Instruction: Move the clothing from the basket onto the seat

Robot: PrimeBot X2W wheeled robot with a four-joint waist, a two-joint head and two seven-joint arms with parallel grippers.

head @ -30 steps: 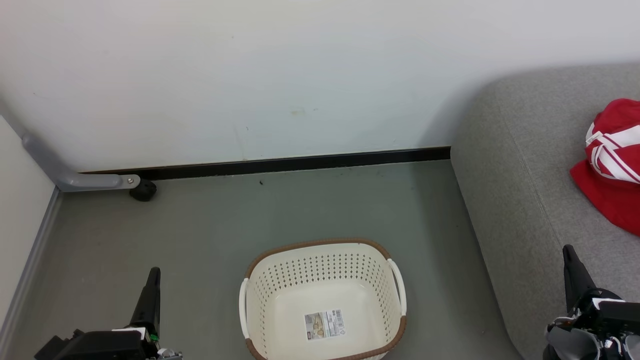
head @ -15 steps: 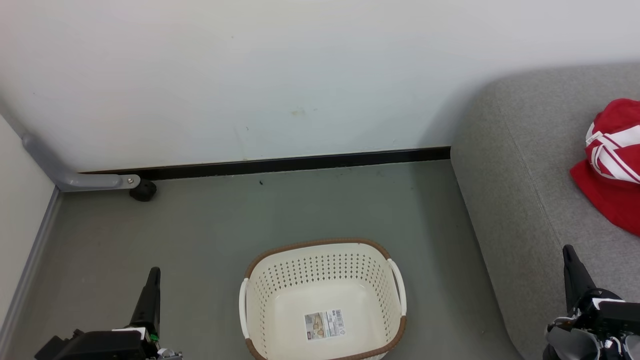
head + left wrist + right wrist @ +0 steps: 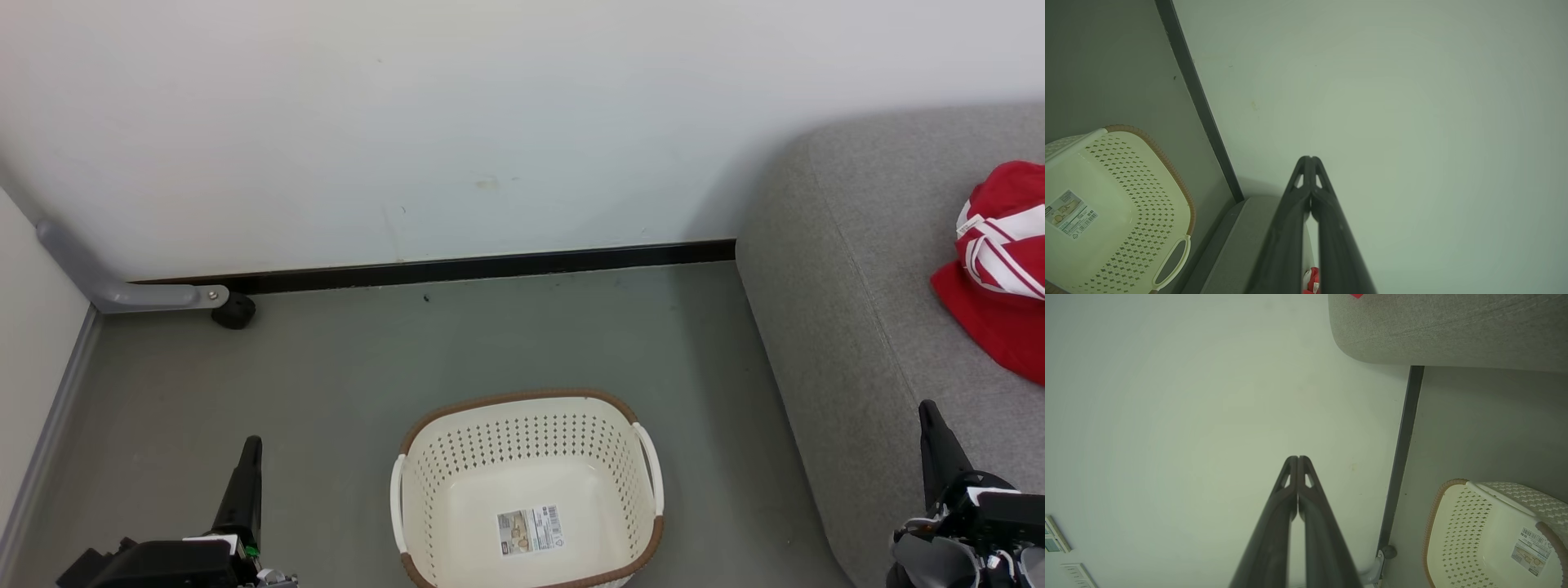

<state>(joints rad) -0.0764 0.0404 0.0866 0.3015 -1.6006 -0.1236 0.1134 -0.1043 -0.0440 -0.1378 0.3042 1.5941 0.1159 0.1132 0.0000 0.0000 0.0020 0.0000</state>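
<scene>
dark left pincer, right pincer pressed together, pointing forward (basket between them)

Cream perforated plastic laundry basket on grey floor, centre foreground, well apart from white wall behind. Paper label sticker inside basket, on its bottom. Large light-grey fabric sofa right of basket, near, not touching; far end at wall. Red white-striped fabric clothing on sofa seat, far right. Black baseboard strip along wall foot; grey metal bar at its left end.
</scene>
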